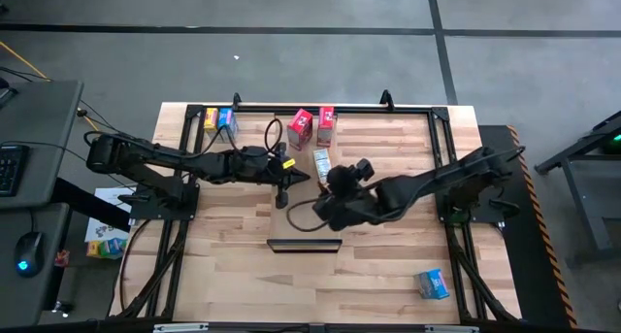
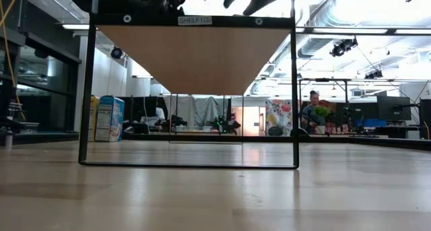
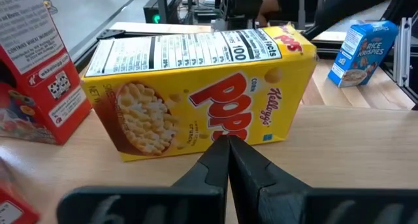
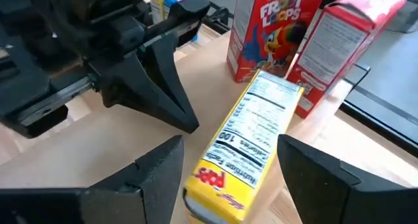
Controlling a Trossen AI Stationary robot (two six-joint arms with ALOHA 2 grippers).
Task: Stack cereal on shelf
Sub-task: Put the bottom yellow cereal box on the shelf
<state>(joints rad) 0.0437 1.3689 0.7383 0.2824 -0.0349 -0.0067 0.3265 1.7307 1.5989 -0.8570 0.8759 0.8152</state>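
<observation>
- Near table centre, right gripper [image 4: 225, 178] hangs with fingers spread wide, straddling above the lying yellow cereal box [image 4: 248, 145]; nothing pinched yet.
- Left gripper [image 3: 228, 162] has fingers pressed together, tip just beside that box's front face [image 3: 202, 103].
- Risk: left tip nudges the box as the right descends, so the box skews and one finger lands on top instead of a side.
- Risk: the two grippers sit close together; collision likely if both move.
- Risk: two red boxes [image 1: 312, 126] stand just behind; a swing could topple them.
- Other cereal: yellow and blue pair [image 1: 220, 118] at far left, blue box [image 1: 433, 283] near right corner.
- Shelf [image 2: 192, 56] holds the two red boxes and the lying yellow box.
</observation>
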